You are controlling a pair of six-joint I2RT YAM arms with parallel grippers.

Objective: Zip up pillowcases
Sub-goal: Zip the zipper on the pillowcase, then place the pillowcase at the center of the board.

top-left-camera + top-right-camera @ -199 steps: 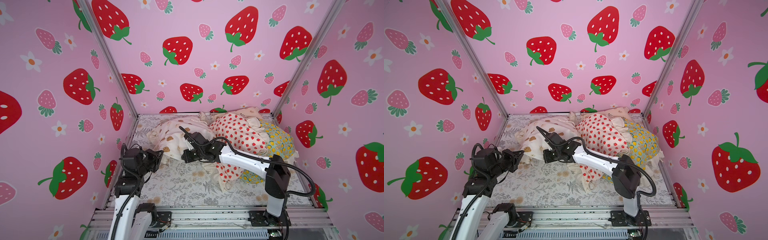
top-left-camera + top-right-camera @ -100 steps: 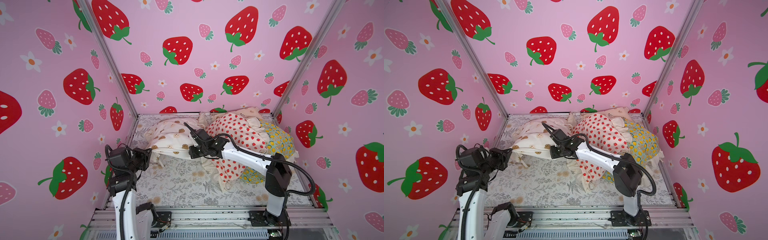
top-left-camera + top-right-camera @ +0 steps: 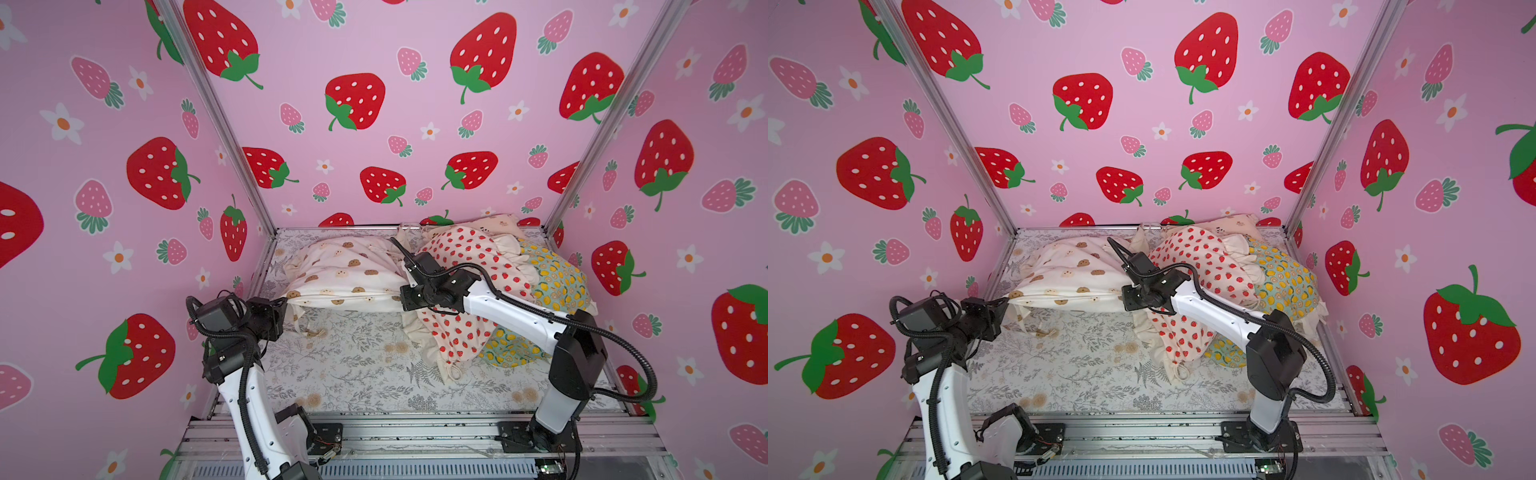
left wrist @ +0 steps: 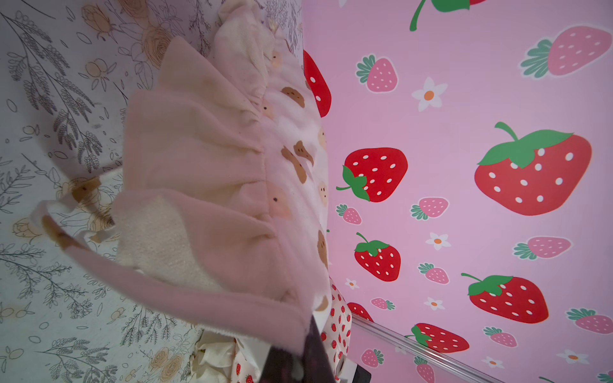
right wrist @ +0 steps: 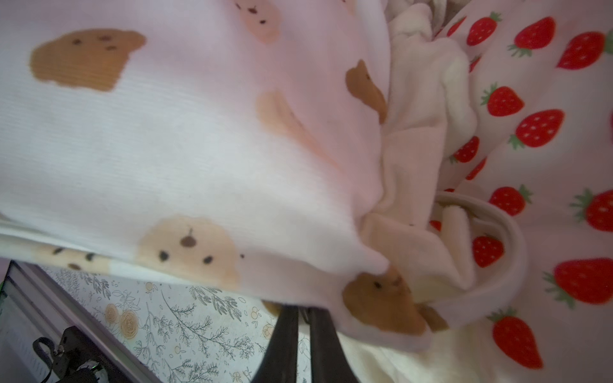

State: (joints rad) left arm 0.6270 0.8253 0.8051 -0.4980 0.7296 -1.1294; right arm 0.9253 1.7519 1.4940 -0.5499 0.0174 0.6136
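Observation:
The white pillowcase with brown cookies [image 3: 340, 278] [image 3: 1067, 278] hangs stretched between my two grippers, its front edge lifted above the sheet. My left gripper [image 3: 286, 303] [image 3: 1005, 303] is shut on its left corner, and in the left wrist view the pink-lit ruffle [image 4: 205, 185] runs into the left gripper [image 4: 298, 335]. My right gripper [image 3: 402, 297] [image 3: 1123, 300] is shut on the right end of that edge. In the right wrist view the dark fingers [image 5: 285, 331] of the right gripper [image 5: 300, 310] vanish under the fabric. The zipper is hidden.
The strawberry pillowcase [image 3: 469, 257] lies under my right arm, overlapping the lemon pillowcase [image 3: 557, 278] at the right wall. A cream pillowcase [image 3: 498, 220] sits in the back corner. The fern-print sheet [image 3: 357, 365] covers the floor, and pink walls close three sides.
My left gripper has drawn left and my right gripper right, pulling the cookie pillowcase's front edge taut and lifting it off the sheet.

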